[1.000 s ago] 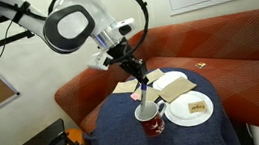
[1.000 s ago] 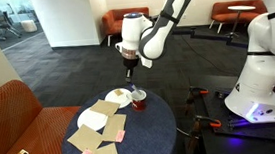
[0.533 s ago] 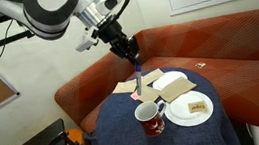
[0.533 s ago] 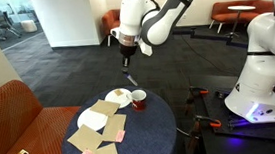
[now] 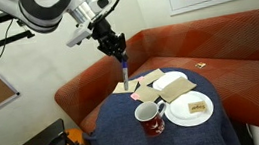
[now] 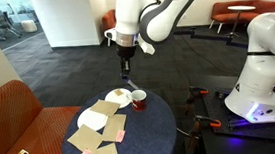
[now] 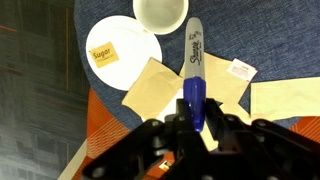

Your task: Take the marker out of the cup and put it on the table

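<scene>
Dangling in one tool (image 7: 196, 112) above one cup (image 7: 160, 12), one table (image 7: 262, 30): one marker (image 7: 193, 58).

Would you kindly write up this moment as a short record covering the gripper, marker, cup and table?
gripper: shut on the marker, raised above the table
marker: blue, fully clear of the cup
cup: dark red, upright, no marker inside
table: blue cloth; white plate, napkins
stage: marker out, not yet placed

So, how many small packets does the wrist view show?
2: yellow sugar packet on the white plate, pale packet just right of the marker; more may be hidden.
</scene>
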Controlling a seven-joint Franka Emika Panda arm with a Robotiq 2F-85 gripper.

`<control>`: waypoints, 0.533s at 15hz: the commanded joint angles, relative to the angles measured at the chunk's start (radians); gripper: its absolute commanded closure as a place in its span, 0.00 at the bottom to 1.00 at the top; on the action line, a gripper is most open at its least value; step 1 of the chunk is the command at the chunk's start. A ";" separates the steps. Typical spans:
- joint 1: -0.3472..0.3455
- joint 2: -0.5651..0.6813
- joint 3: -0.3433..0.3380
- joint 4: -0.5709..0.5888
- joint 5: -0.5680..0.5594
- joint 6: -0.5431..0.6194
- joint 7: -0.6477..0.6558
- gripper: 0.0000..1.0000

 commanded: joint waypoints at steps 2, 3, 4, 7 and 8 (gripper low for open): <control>0.015 -0.024 0.040 0.004 0.049 -0.104 -0.120 0.94; 0.021 -0.021 0.047 0.009 0.051 -0.126 -0.140 0.94; 0.024 -0.016 0.052 0.012 0.046 -0.140 -0.157 0.94; 0.041 -0.001 0.071 0.026 0.026 -0.186 -0.202 0.94; 0.047 0.003 0.077 0.030 0.023 -0.193 -0.218 0.94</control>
